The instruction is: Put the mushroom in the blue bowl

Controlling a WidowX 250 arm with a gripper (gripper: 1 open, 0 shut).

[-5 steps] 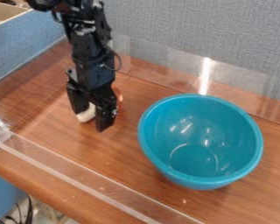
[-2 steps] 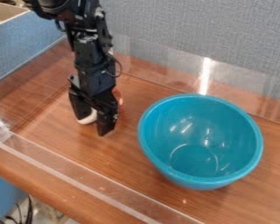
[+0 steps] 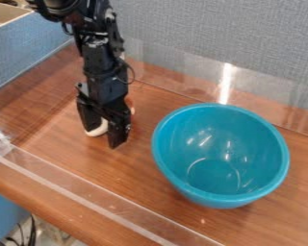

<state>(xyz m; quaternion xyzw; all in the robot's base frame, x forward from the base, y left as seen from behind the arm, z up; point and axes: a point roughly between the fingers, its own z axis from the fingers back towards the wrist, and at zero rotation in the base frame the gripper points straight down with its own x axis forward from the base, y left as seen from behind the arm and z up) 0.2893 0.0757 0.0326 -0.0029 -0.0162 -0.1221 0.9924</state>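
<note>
I am watching the hand [image 3: 104, 128] hanging at the left half of the surface [image 3: 66, 183], pointing straight down with its fingers spread wide, and over the last second it is barely shifting at all, only settling a touch lower than it was. The mushroom [image 3: 109, 123] is sitting on the surface between those open fingers, mostly hidden by them, with just a bit of pale stem and reddish cap peeking out; I cannot tell whether a finger is touching it yet. The blue bowl [image 3: 222, 155] is standing empty to the right of the hand, near but apart. I am reading this as the descent finishing: nothing is gripped, so closing on the mushroom is what I judge comes next.
</note>
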